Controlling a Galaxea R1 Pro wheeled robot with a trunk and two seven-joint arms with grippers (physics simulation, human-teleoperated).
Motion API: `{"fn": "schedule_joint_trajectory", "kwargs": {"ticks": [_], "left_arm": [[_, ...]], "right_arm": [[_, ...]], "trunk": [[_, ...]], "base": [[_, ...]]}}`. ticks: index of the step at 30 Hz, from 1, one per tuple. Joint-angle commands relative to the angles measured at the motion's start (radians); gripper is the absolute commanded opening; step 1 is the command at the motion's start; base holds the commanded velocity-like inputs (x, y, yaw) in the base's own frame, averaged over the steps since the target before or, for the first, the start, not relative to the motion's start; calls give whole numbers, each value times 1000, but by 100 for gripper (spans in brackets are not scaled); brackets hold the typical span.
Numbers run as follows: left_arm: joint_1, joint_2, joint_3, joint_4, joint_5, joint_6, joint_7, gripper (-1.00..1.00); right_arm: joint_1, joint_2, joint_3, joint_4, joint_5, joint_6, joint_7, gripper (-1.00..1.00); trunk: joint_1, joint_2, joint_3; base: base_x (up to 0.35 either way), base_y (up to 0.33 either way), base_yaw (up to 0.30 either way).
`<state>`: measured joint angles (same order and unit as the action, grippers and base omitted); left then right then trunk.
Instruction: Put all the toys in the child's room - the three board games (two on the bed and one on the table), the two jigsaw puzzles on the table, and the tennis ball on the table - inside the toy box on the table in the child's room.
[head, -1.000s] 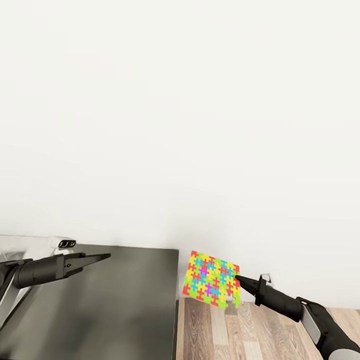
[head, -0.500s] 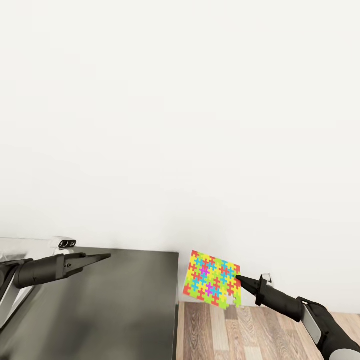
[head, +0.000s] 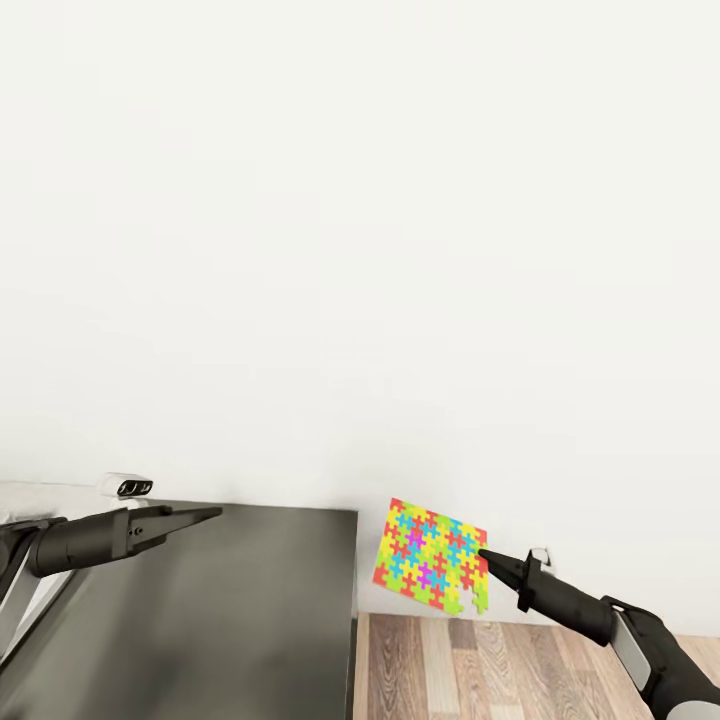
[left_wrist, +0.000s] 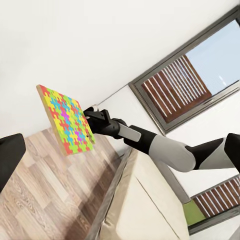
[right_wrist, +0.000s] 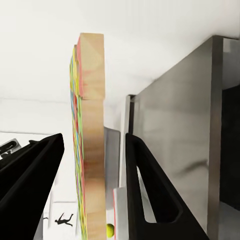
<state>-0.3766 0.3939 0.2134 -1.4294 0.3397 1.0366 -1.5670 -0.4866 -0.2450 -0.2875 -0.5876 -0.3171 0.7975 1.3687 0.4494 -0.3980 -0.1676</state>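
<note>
Head view, near first: right gripper (head: 484, 556) at 5 o'clock, arm coming in from the lower right corner, fingers either side of the edge of a jigsaw puzzle (head: 432, 568). Puzzle is held in the air, tilted, coloured face toward the camera, over the wood floor (head: 480, 670) and in front of the white wall (head: 360, 250), just right of the table edge.

Right wrist view: puzzle (right_wrist: 90, 140) seen edge-on, plain wood back, sitting between the two black fingers (right_wrist: 150, 185); a gap shows between it and each finger. A small yellow-green ball (right_wrist: 110, 230) shows far behind, low near the puzzle's edge; what it rests on is too small to tell.

Left gripper (head: 205, 516) at 8 o'clock, hanging over the dark grey table section (head: 220, 610), holding nothing; fingers are wide open.

Left wrist view: puzzle (left_wrist: 66, 122) at 10 o'clock, held at its edge by the right gripper (left_wrist: 90, 113), right arm running back toward 3 o'clock. Cream bed (left_wrist: 145, 205) at 6 o'clock, window (left_wrist: 195, 75) with slatted blinds at 2 o'clock on the far wall.

Head view: small white camera mounted on the left arm, 8 o'clock.
</note>
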Motion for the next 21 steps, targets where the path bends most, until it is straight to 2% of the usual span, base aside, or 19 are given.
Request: {"fn": "schedule_joint_trajectory", "kwargs": {"ticks": [1, 18, 21], "left_arm": [[-1, 0, 0, 0, -1, 11, -4, 100], [-1, 0, 0, -2, -1, 11, -4, 100], [-1, 0, 0, -2, -1, 11, -4, 100]], "right_arm": [[-1, 0, -1, 0, -2, 8, 1, -100], [0, 0, -3, 0, 0, 5, 2, -100], [0, -2, -12, 1, 0, 3, 2, -100]], "trunk": [[1, -2, 0], [1, -2, 28], [1, -2, 33]], "base": [[0, 0, 0], [0, 0, 0], [0, 0, 0]]}}
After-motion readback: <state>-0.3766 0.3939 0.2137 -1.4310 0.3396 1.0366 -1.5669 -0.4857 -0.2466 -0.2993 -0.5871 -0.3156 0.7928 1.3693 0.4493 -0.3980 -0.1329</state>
